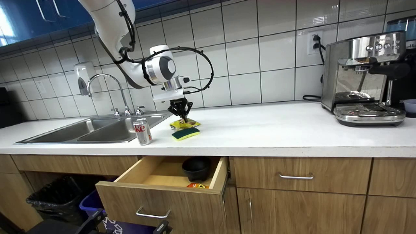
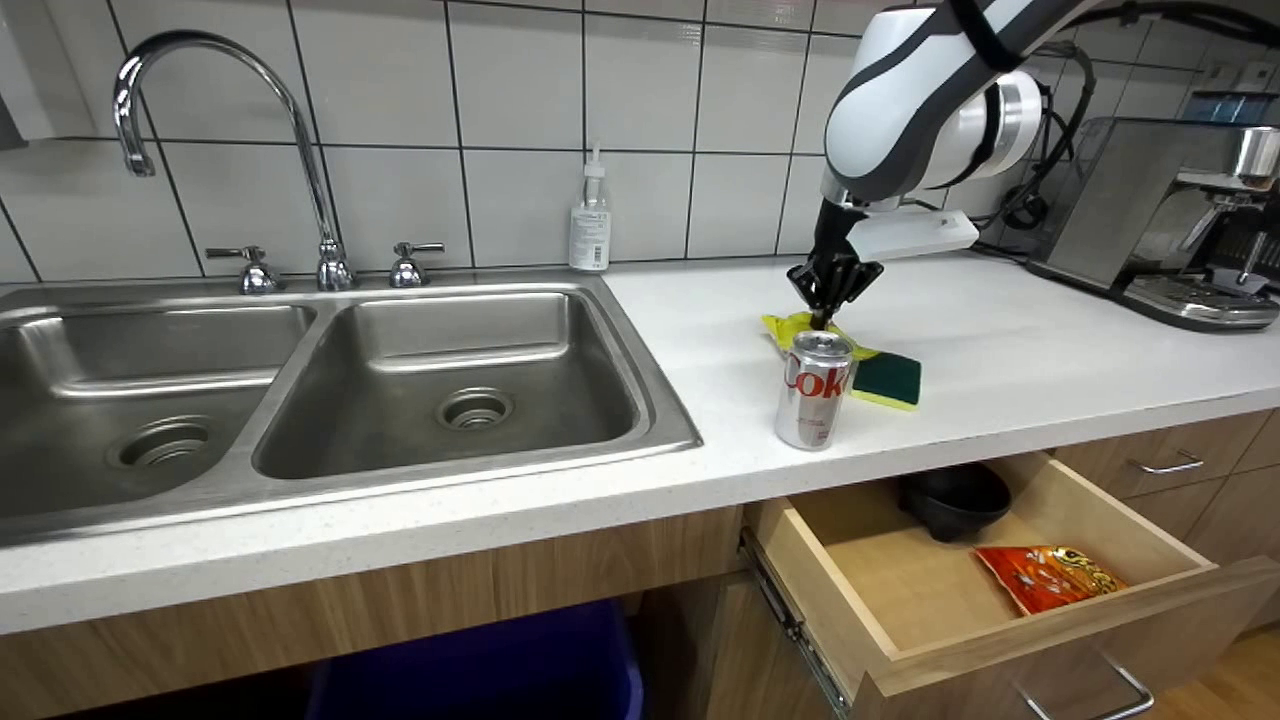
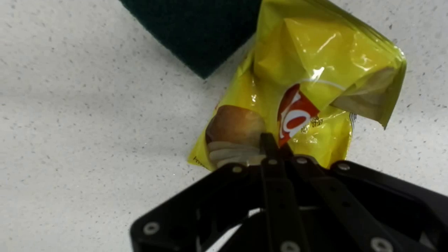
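Note:
My black gripper [image 3: 278, 144] points down at the counter with its fingertips close together. A fold of a shiny yellow snack bag [image 3: 297, 63] with a red label is pinched between them, and the bag appears to rest on the counter. The gripper [image 1: 184, 119] [image 2: 822, 318] and the bag [image 1: 178, 124] [image 2: 786, 328] also show in both exterior views. A green and yellow sponge [image 3: 199, 31] [image 1: 186, 133] [image 2: 887, 378] lies right beside the bag. A silver Coke can [image 1: 142, 131] [image 2: 812, 395] stands upright nearby, partly hiding the bag in an exterior view.
An open drawer [image 1: 156, 203] [image 2: 1060, 622] below the counter edge holds a black bowl [image 1: 196, 169] [image 2: 955, 500] and an orange packet [image 1: 197, 185] [image 2: 1050, 578]. A double sink [image 2: 655, 400] with a faucet [image 2: 300, 130] lies to one side, a coffee machine [image 1: 367, 78] to the other.

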Available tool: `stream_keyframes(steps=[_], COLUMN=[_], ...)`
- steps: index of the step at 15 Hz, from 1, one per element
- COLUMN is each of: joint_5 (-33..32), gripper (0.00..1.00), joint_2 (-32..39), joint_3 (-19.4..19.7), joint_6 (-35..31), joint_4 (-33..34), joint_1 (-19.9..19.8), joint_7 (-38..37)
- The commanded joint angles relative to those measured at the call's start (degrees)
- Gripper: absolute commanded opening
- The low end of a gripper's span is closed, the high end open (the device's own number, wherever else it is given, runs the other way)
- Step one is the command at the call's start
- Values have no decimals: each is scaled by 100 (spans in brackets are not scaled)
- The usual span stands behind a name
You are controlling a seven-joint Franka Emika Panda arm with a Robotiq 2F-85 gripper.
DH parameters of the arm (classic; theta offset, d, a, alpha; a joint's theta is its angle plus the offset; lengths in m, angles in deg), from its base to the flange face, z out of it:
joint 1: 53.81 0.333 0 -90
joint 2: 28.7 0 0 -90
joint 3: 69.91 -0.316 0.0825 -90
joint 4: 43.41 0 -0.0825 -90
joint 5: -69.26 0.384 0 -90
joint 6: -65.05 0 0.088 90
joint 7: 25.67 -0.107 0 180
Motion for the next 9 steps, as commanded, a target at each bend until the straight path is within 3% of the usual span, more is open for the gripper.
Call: stream_keyframes(steps=[1, 9], joint_5=[-135, -131], gripper=[0, 0], joint_2=[-66, -359], joint_3=[47, 35], joint_6=[167, 56], joint_4=[98, 53], joint_1=[47, 23], joint_7=[-71, -54])
